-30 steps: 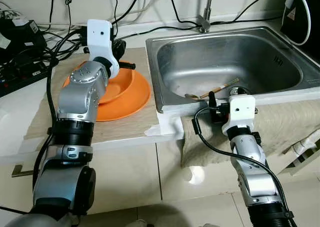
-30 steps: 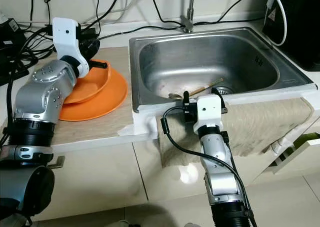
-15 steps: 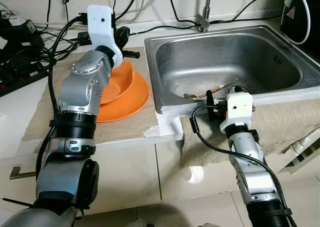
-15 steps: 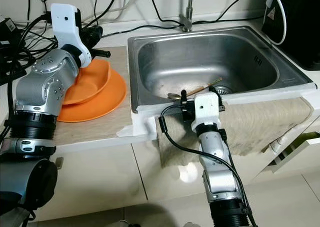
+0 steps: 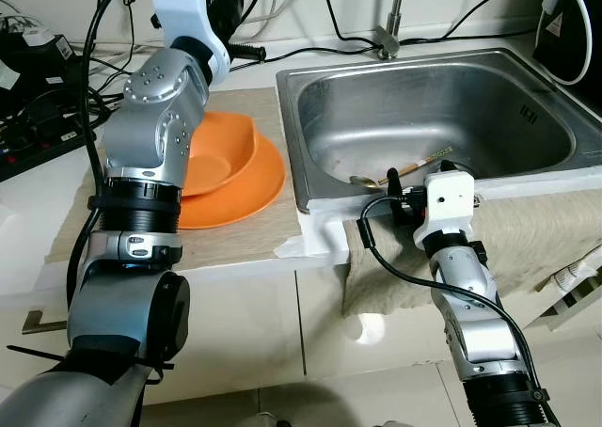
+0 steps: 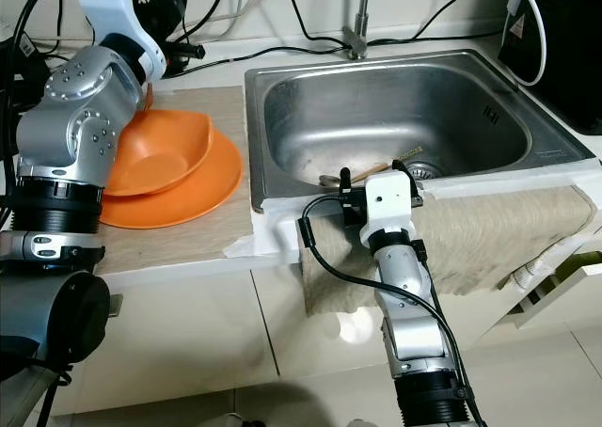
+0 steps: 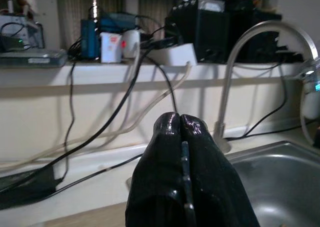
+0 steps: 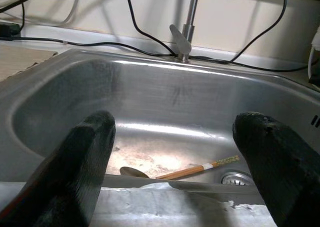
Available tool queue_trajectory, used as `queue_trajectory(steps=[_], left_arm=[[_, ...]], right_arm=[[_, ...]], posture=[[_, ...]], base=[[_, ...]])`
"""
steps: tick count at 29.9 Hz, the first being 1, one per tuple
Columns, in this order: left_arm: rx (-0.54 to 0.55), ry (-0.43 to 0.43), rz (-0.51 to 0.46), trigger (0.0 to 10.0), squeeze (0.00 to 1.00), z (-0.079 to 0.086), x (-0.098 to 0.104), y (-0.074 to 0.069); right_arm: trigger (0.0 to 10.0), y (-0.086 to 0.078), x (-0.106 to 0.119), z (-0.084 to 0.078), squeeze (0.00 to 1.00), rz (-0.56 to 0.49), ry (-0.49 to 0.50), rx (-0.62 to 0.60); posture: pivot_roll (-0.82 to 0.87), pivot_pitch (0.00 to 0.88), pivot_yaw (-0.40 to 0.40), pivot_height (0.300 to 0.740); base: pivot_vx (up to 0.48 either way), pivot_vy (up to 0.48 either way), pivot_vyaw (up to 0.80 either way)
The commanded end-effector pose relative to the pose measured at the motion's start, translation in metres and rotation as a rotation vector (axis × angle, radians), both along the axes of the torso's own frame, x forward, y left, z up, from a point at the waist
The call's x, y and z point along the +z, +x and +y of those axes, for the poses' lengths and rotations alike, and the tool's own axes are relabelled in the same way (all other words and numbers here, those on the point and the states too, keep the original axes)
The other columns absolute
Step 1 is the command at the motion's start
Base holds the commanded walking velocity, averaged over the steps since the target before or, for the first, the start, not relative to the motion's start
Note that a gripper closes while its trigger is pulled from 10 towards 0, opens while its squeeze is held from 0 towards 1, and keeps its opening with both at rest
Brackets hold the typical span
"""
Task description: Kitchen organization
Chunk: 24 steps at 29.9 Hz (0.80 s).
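Left claw (image 7: 180, 132), fingers pressed together and empty, has lifted clear of the orange bowl (image 5: 221, 154) on the tabletop. Right claw (image 8: 175, 157), spread wide, stays at the sink (image 5: 310, 178) rim; spoon (image 8: 134, 172) and chopstick (image 8: 197, 169) inside await pickup.

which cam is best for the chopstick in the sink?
Right wrist view: the chopstick lies unobstructed on the sink floor, framed between the open right hand fingers, beside a spoon. In both eye views it is small and partly hidden behind the right wrist housing.
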<state>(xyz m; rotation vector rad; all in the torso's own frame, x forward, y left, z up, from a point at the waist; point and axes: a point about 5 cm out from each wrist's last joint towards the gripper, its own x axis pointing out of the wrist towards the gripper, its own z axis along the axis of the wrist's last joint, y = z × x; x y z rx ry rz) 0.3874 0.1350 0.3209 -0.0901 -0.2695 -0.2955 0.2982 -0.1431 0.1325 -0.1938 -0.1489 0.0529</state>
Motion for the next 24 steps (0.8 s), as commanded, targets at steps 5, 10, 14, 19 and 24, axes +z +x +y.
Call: queue_trajectory(steps=[5, 10, 14, 19, 24], left_arm=[[-0.151, -0.135, 0.022, 0.0, 0.0, -0.03, 0.015, -0.003], [-0.262, -0.232, 0.064, 0.0, 0.0, -0.053, 0.016, -0.009], [-0.342, -0.306, 0.113, 0.0, 0.0, -0.07, 0.013, -0.014], [-0.411, -0.367, 0.167, 0.0, 0.0, -0.088, 0.005, -0.02], [-0.451, -0.395, 0.206, 0.0, 0.0, -0.098, 0.001, -0.026]], right_arm=[[10.0, 0.0, -0.007, 0.004, 0.0, 0.03, -0.003, 0.016], [10.0, 0.002, -0.005, 0.003, 0.0, 0.025, -0.004, 0.014], [10.0, 0.004, -0.002, 0.002, 0.0, 0.016, -0.007, 0.012], [10.0, 0.009, 0.008, 0.004, 0.0, -0.003, -0.014, 0.034], [10.0, 0.015, 0.017, 0.006, 0.0, -0.02, -0.021, 0.052]], posture=[[-0.03, 0.0, 0.082, 0.74], [-0.03, 0.0, 0.083, 0.74], [-0.03, 0.0, 0.084, 0.74], [-0.04, 0.0, 0.084, 0.74], [-0.03, 0.0, 0.082, 0.74]], base=[[0.0, 0.0, 0.0], [0.0, 0.0, 0.0], [0.0, 0.0, 0.0], [0.0, 0.0, 0.0], [0.0, 0.0, 0.0]])
